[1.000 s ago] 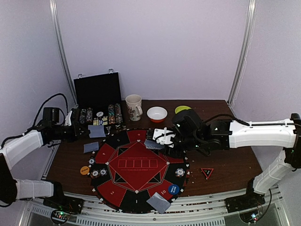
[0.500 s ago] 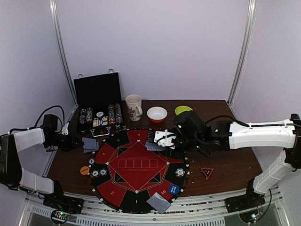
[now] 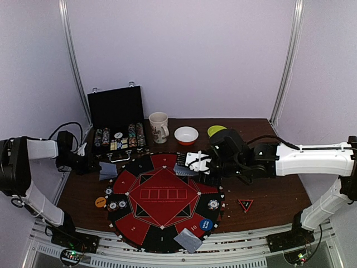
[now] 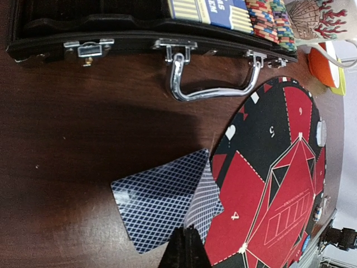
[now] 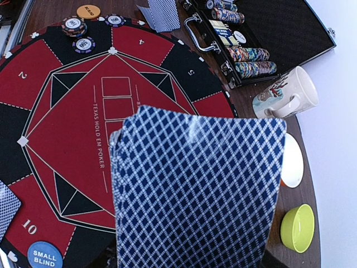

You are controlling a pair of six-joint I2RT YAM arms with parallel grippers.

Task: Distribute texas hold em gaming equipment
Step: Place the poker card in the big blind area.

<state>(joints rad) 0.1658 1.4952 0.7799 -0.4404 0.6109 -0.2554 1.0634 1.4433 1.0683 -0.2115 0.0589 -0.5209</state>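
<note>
My right gripper [image 3: 191,166] hangs over the far part of the round mat [image 3: 139,226], shut on a deck of blue-backed cards [image 5: 195,195] that hides its fingers. At the mat's left edge my left gripper [image 4: 187,243] is shut on the corner of a tilted card [image 4: 205,196], which leans over a flat card [image 4: 156,204]. Another pair of cards [image 3: 188,240] lies at the mat's near edge. Striped chips [image 3: 116,205] sit left on the mat and one chip [image 3: 213,204] right. An orange disc [image 3: 100,201], a blue disc [image 3: 206,224] and a triangle marker [image 3: 245,205] lie around it.
An open black case [image 3: 117,111] with rows of chips stands at the back left, its handle [image 4: 215,89] facing the mat. Beside it are a mug [image 3: 159,127], a red-and-white bowl [image 3: 186,134] and a green bowl [image 3: 215,129].
My left gripper has brought its card down from near the case onto the card lying at the mat's left edge, and the arm has drawn back left. The right gripper edged slightly right.
</note>
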